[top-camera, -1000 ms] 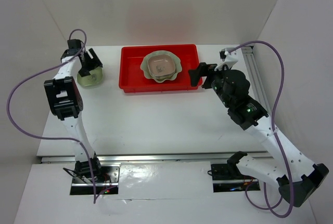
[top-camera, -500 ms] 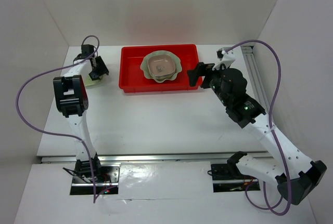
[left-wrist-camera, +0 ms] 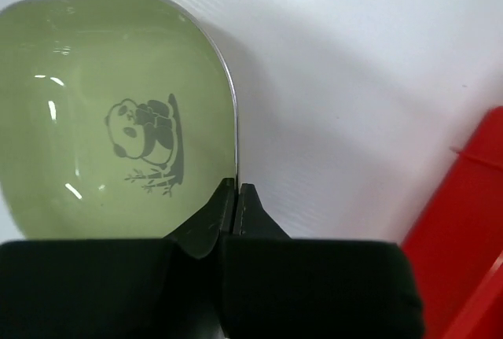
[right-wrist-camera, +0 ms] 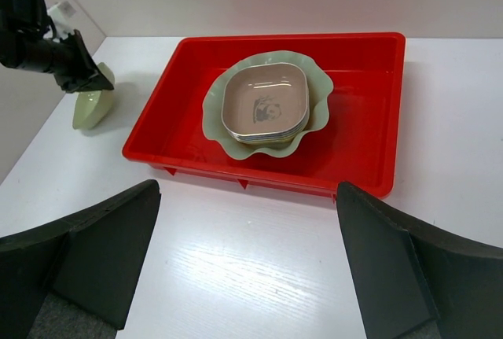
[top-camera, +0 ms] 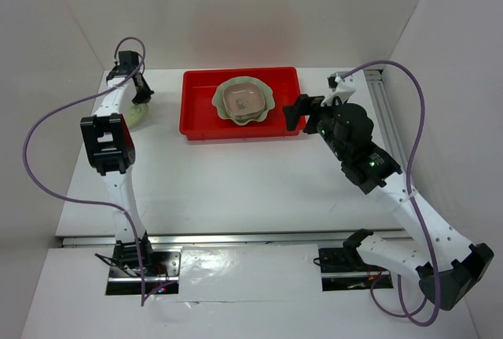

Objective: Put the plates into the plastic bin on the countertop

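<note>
Left wrist cam: L gripper (left-wrist-camera: 236, 196) was clenched on the rim of the olive-green dish (left-wrist-camera: 110, 111), jaws pinched tight w/ the thin edge btwn them. The dish had a panda print inside & sat over the white countertop (left-wrist-camera: 354, 64), w/ a corner of the red bin (left-wrist-camera: 471, 205) just to the right. Right wrist cam showed that dish tilted, high edge in the claw, left of the bin & apart from it; couldn't tell if its low edge touched the top. In the bin, toward its middle, lay the pale-green scalloped dish (right-wrist-camera: 321, 103), and nested in it a stack of small dishes w/ the tan-brown dish (right-wrist-camera: 265, 99) uppermost; colours of the ones under it unclear. R gripper (top-camera: 297, 111) hung near the bin's right end, above the countertop, released: fingers (right-wrist-camera: 86, 252) spread wide, nothing btwn them.
</note>
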